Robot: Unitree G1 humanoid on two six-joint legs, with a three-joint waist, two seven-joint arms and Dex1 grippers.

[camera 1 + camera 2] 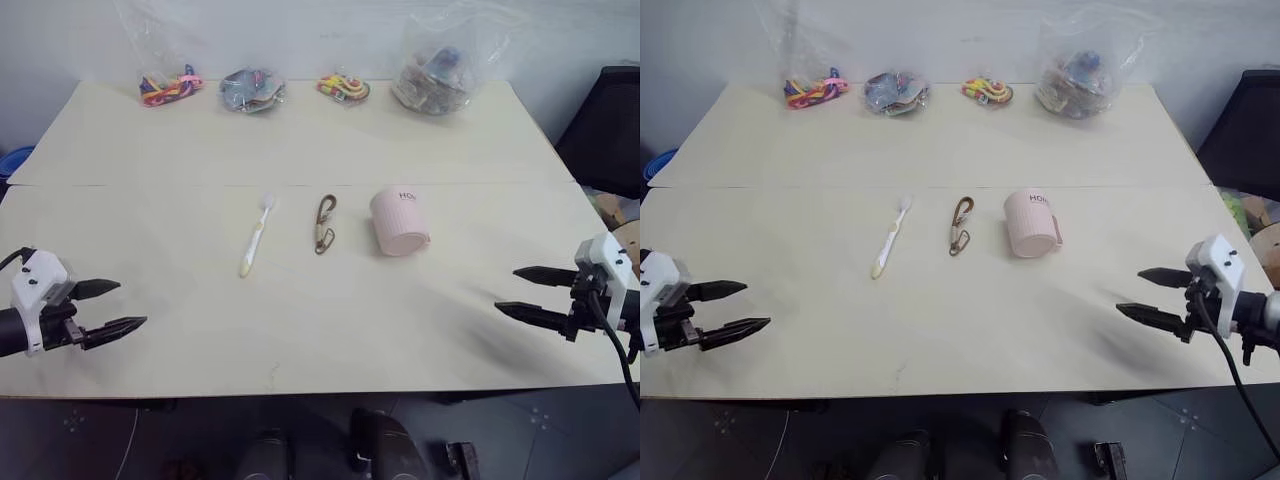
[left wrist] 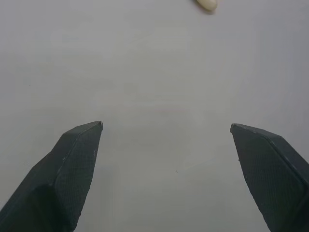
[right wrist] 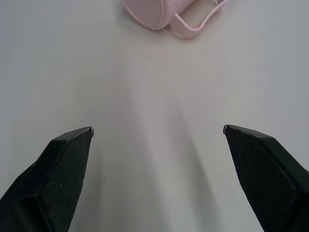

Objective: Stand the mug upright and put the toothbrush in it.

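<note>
While both arms hang low over the near corners of the table (image 1: 300, 340), neither has begun: the left gripper (image 1: 112, 307) sits by the near left corner with its black fingers spread wide and nothing between them, and the right gripper (image 1: 528, 292) by the near right edge is spread just as wide and equally empty

Outward from the right gripper, toward the table's middle, lies the mug (image 1: 400, 221), pale pink, tipped on its side with its base end toward the near edge and the lettered rim end toward the far edge. The right wrist view shows a thin loop handle on it (easy to miss from the head views). Just beside it toward the left edge is a brown clip (image 1: 325, 223), and further left again, apart from the clip, the toothbrush (image 1: 256, 236) lies flat, white head toward the far edge, yellow handle toward the near one

I judge the first step, righting the mug, to be the one in hand and not yet started. It likely calls for the right gripper to reach in and take the mug's body or handle, then tip it onto its base

Along the far edge sit four clear bags (image 1: 437, 66) of small coloured items. Behind them is a plain pale wall, and a dark object stands off the right edge
</note>
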